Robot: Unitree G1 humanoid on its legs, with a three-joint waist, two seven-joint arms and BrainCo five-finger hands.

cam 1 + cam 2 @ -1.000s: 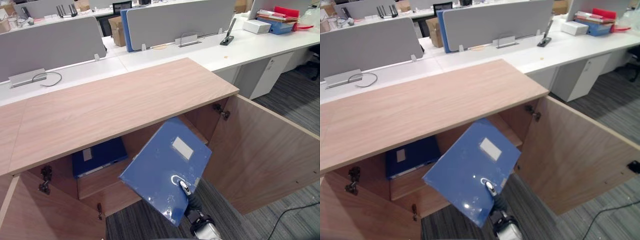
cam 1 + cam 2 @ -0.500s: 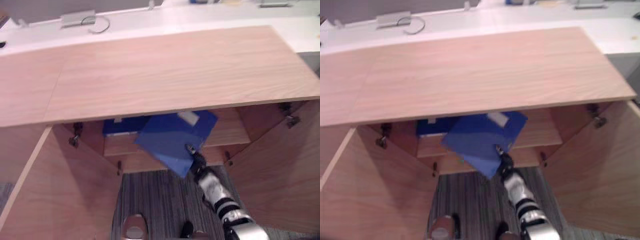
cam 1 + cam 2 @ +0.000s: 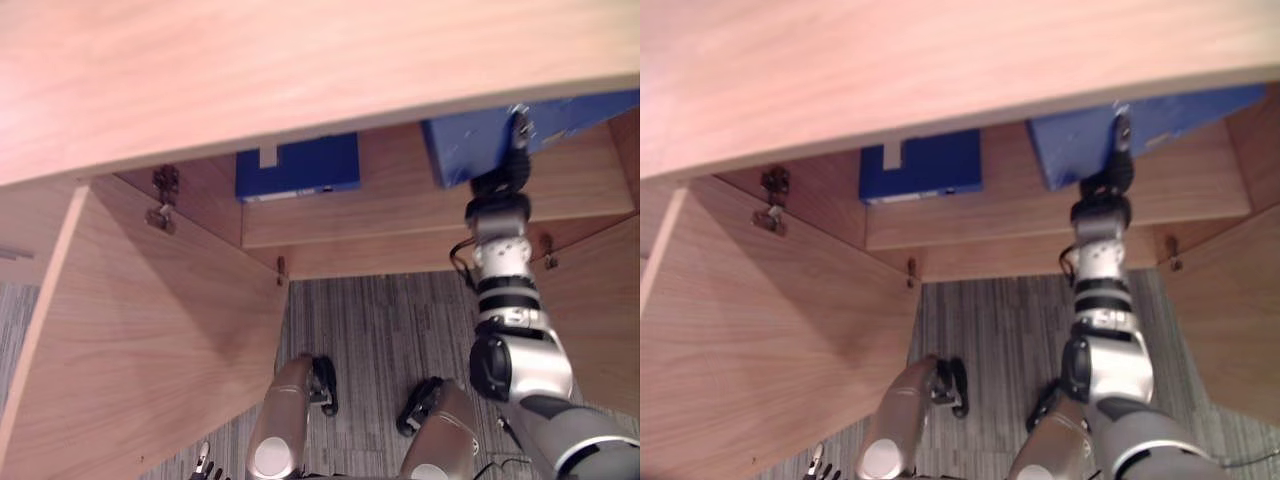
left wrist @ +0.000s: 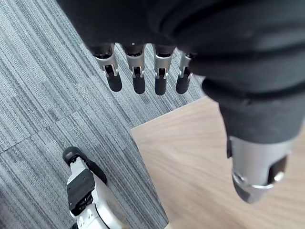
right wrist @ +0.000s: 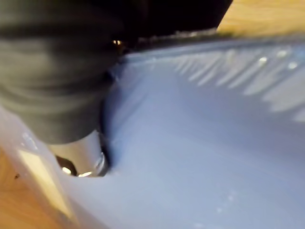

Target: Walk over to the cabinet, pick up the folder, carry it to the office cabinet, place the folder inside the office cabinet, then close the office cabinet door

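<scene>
The cabinet's wooden top fills the upper part of both eye views. Its left door stands open across the lower left, and the right door is open at the right edge. Between them, grey carpet takes the lower centre. Inside, a shelf runs across the middle of the frame.

The blue folder is at the upper right. Its near corner juts out from under the top's front edge, over the right part of the shelf; whether it rests on the shelf cannot be told. The right hand reaches up to it from the lower right. Its thumb presses on the folder's upper face near the edge, and the fingers are hidden beneath, so the hand grips the folder.

A second folder, also blue, lies on the shelf at upper centre, well apart from the first.

The left hand hangs over the carpet beside a wooden panel edge, fingers straight and holding nothing.
</scene>
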